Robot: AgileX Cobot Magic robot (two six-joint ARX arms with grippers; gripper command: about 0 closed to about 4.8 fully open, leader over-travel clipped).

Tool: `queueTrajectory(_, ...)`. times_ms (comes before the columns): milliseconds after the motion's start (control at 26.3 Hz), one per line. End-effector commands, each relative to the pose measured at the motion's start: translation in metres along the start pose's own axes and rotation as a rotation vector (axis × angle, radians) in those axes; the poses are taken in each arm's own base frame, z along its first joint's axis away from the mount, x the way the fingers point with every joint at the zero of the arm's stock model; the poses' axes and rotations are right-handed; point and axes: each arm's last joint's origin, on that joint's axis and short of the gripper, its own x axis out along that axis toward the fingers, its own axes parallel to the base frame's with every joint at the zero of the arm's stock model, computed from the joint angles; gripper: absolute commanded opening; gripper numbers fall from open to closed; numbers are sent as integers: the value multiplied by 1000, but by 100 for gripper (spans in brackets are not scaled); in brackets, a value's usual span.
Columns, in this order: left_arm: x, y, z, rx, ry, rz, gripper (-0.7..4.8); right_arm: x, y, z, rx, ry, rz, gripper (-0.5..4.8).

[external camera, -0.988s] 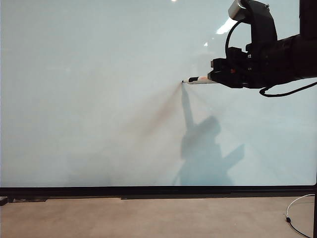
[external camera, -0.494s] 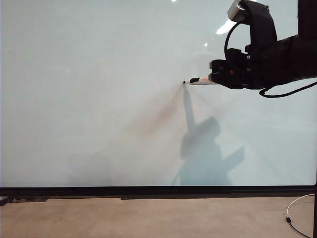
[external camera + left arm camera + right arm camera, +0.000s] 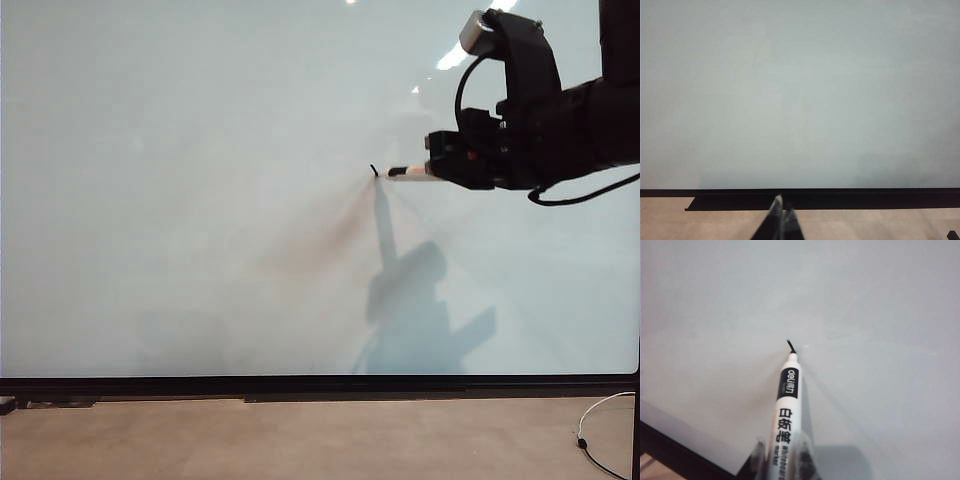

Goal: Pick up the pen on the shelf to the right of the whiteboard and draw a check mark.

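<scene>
"deli" label on pen (image 3: 786, 410)

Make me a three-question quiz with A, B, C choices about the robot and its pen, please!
1. Where is the pen's tip?
A. on the floor
B. against the whiteboard
C. on a shelf

2. What colour is the short stroke drawn so far?
A. red
B. green
C. black

3. What is the left gripper doing?
A. shut, holding nothing
B. holding the pen
C. wiping the board

Answers:
1 B: the tip meets the board right at the stroke's end.
2 C: the little line is black.
3 A: its fingers are together and empty, low before the board, while the right gripper, up at the board's right side, is shut on the pen.
</scene>
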Motion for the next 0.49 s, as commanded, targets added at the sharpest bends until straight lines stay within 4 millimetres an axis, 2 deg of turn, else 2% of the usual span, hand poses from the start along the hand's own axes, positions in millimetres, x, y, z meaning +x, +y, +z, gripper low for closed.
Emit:
queueTrajectory(38,0,0,2,4,-15,0,-4,0,-2,-2,-1,20,-42,-9)
queueTrajectory(494,0,0,2,4,-15,0,-4,-2,-2,-8,2,75,-77,-9)
